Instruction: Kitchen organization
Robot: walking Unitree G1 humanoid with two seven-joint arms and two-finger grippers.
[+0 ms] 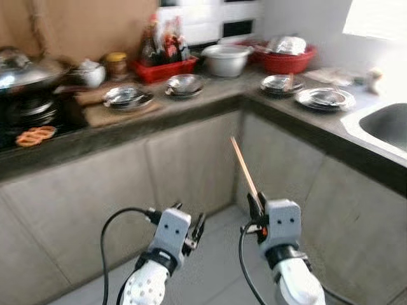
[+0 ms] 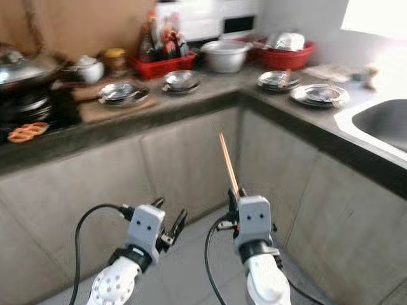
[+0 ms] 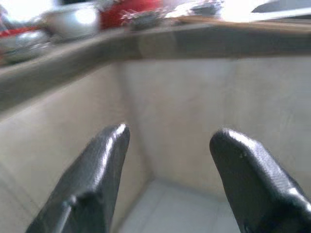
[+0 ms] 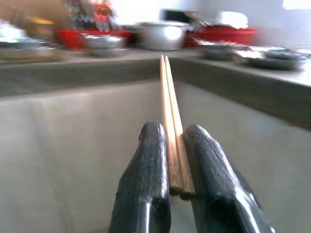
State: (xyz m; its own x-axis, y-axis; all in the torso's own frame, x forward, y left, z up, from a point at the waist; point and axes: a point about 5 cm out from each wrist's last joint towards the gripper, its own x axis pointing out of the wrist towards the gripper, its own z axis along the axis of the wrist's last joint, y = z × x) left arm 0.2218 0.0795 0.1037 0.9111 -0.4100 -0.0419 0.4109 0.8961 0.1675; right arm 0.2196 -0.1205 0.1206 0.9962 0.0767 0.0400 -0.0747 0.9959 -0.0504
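— Right wrist view first: what does the right gripper (image 4: pixel 171 145) have?

— A pair of wooden chopsticks (image 4: pixel 170 126), pinched side by side between the two black fingers (image 4: pixel 146 174). The fingers are clamped against the sticks, and the free ends point up towards the corner of the counter (image 1: pixel 210 101).

— And from the head?

— In the left eye view the chopsticks rise at a slant from the right gripper, tips in front of the grey cabinet fronts (image 1: pixel 191 165). They touch nothing but the fingers.

— The left gripper (image 3: pixel 167 141)?

— Released, fingers spread apart with nothing between them. It hangs beside the right gripper, both at about countertop height, over the pale floor (image 1: pixel 210 254).

— How is the room shaped around them?

— The counter runs along the back and turns at an inner corner, then comes forward on the right to a sink (image 1: pixel 388 124). The two grippers sit in the open floor space inside that L, clear of both cabinet faces.

— What lines the counter edge?

— Steel dishes: one stack (image 1: pixel 124 96) on a board at left, one (image 1: pixel 184 84) near the middle, two more (image 1: pixel 280 84) (image 1: pixel 324 97) right of the corner, the last near the sink. Behind them stand a red tray of bottles (image 1: pixel 164 63), a white pot (image 1: pixel 226 59) and a red basin (image 1: pixel 285 58). A wok (image 1: pixel 25 73) sits on the stove at far left.
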